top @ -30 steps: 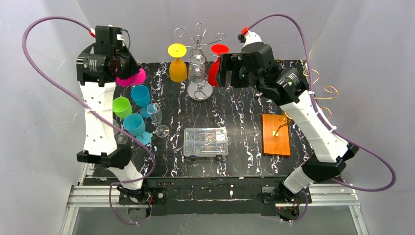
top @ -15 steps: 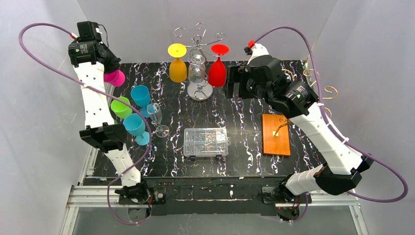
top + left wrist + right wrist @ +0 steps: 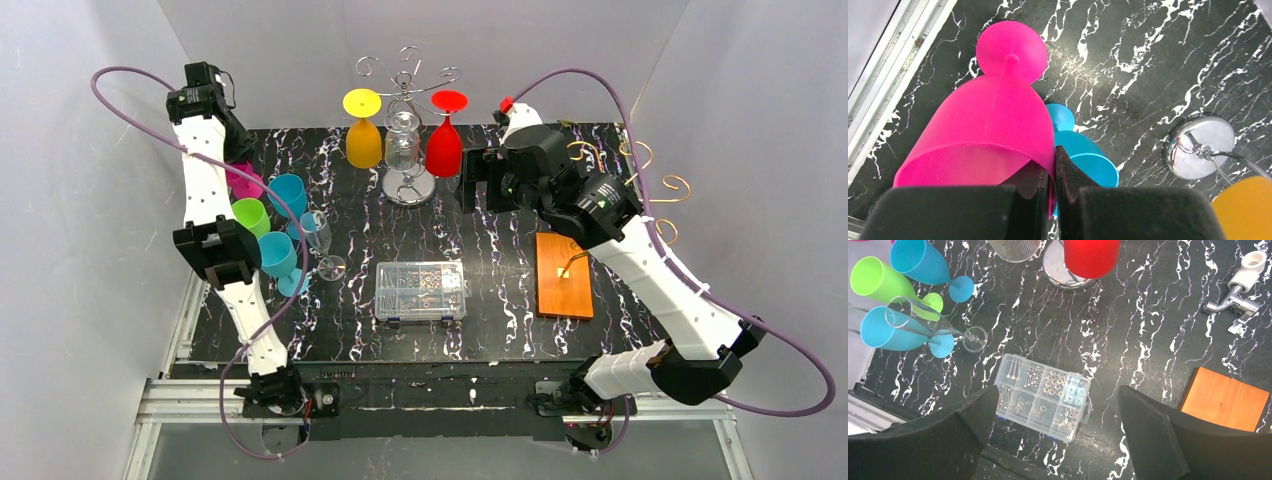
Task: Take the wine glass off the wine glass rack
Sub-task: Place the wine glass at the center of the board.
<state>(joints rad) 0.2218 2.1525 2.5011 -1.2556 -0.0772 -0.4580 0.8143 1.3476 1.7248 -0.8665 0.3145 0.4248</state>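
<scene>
The wire wine glass rack (image 3: 405, 85) stands at the back centre on a chrome base (image 3: 409, 187). A yellow glass (image 3: 363, 140), a clear glass (image 3: 402, 140) and a red glass (image 3: 444, 145) hang upside down from it. My left gripper (image 3: 1054, 162) is shut on the rim of a pink wine glass (image 3: 993, 125), held off the rack over the table's back left, foot pointing down at the table. From above, the pink glass (image 3: 245, 182) shows beside the left arm. My right gripper (image 3: 478, 180) is open and empty, just right of the red glass (image 3: 1091, 255).
Green (image 3: 248, 215) and blue (image 3: 287, 193) glasses and a clear flute (image 3: 320, 240) crowd the left side. A clear screw box (image 3: 420, 290) lies at centre front, a wooden board (image 3: 564, 275) to its right. A metal tap fitting (image 3: 1238, 295) lies at the back right.
The left arm has swung left and down, lowering the pink glass toward the table's back left. The right gripper drew a little right, away from the red glass.
</scene>
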